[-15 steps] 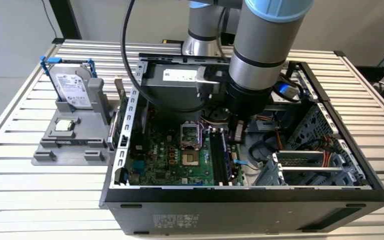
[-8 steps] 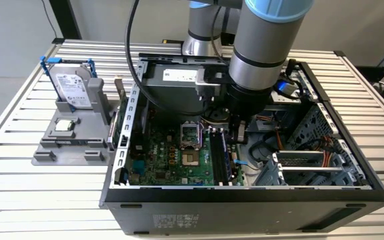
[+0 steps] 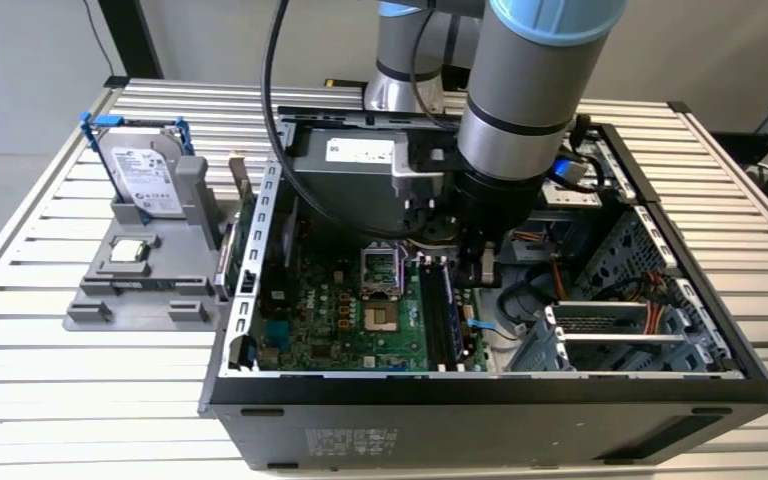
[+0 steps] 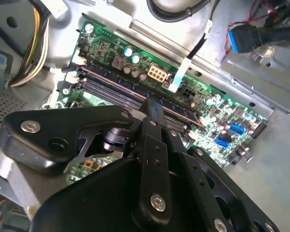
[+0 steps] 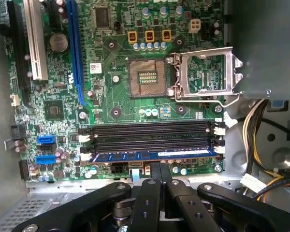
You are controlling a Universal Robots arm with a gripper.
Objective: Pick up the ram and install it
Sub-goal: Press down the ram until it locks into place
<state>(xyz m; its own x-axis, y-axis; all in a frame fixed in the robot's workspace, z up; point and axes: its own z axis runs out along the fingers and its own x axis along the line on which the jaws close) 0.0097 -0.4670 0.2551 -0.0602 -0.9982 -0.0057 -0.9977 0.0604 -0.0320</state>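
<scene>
Presently the gripper [image 5: 160, 170] is hovering, jaws clenched, just over the slotted ram [image 5: 135, 155], its axis running 12-to-6 o'clock in the exterior view.

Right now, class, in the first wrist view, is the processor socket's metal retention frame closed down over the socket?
No. The retention frame is swung open to one side, leaving the bare processor socket exposed on the motherboard.

Black claw [image 4: 152, 113] above green motherboard [image 4: 203, 96] memory slots [image 4: 116, 94]
</scene>
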